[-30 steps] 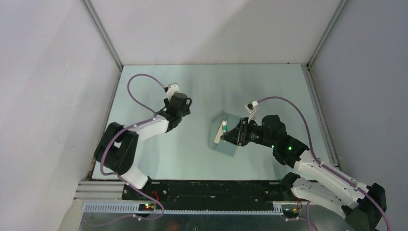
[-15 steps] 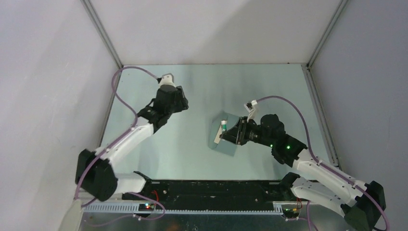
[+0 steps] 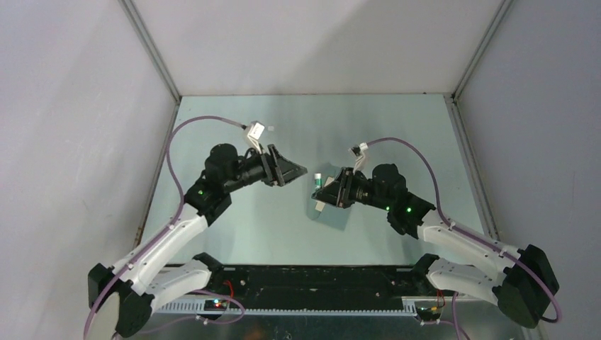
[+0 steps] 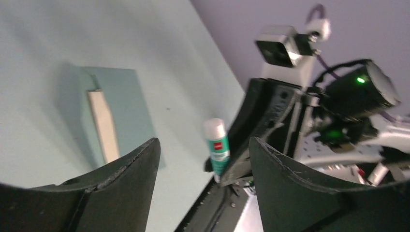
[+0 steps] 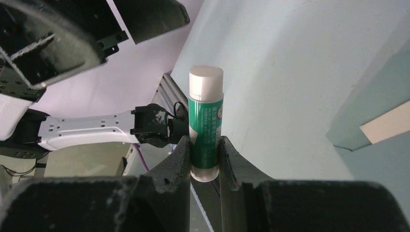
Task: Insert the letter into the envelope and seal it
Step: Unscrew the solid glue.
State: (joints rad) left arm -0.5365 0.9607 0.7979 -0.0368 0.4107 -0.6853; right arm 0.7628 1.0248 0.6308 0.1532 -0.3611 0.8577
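My right gripper is shut on the base of a green glue stick with a white cap, held above the table and pointing left. Below it lies the teal-grey envelope, with a tan strip of the letter sticking out of its opening. The right wrist view shows the envelope and letter strip at the right edge. My left gripper stands open, level with the glue stick and just left of its cap, not touching it. In the left wrist view the glue stick shows beyond the left gripper.
Metal rails and pale walls frame the green table at the back and sides. The black base plate runs along the near edge. The left arm's purple cable loops over the table's left part.
My left arm swung from the back left to the right and now faces the glue stick, its jaws wider. My right gripper shifted slightly left with the glue stick.
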